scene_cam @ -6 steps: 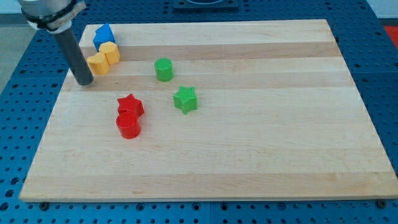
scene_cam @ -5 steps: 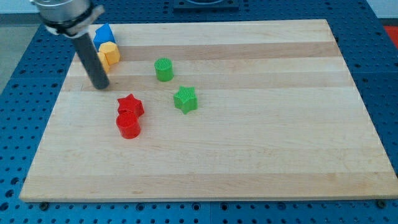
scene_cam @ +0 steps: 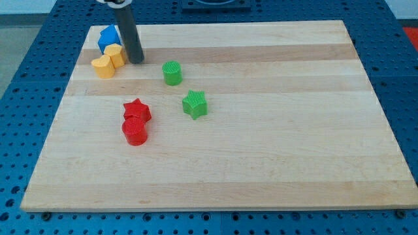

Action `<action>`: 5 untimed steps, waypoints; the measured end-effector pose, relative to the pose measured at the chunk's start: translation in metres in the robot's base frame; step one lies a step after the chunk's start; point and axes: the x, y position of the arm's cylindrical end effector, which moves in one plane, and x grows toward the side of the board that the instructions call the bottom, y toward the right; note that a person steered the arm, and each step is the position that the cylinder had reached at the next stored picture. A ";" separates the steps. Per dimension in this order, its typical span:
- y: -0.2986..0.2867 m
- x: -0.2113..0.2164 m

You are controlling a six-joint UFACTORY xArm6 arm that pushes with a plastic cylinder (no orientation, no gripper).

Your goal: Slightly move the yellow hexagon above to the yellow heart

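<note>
The yellow hexagon [scene_cam: 115,55] sits near the board's top left corner, just below the blue block [scene_cam: 108,36]. The yellow heart [scene_cam: 102,66] lies against it at its lower left. My tip [scene_cam: 136,60] stands on the board just right of the yellow hexagon, close to it or touching it. The rod rises from there to the view's top edge.
A green cylinder [scene_cam: 172,72] stands right of my tip. A green star [scene_cam: 194,104] lies below it. A red star [scene_cam: 137,110] and a red cylinder [scene_cam: 134,131] sit together lower left of centre. The wooden board [scene_cam: 274,143] ends close to the yellow blocks' left.
My tip has swung from the left of the yellow heart, across below it, up to the right side of the yellow hexagon. The blocks look unmoved.
</note>
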 end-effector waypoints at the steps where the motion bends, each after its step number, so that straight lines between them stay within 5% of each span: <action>1: -0.020 0.000; 3: -0.027 0.000; 5: -0.018 0.088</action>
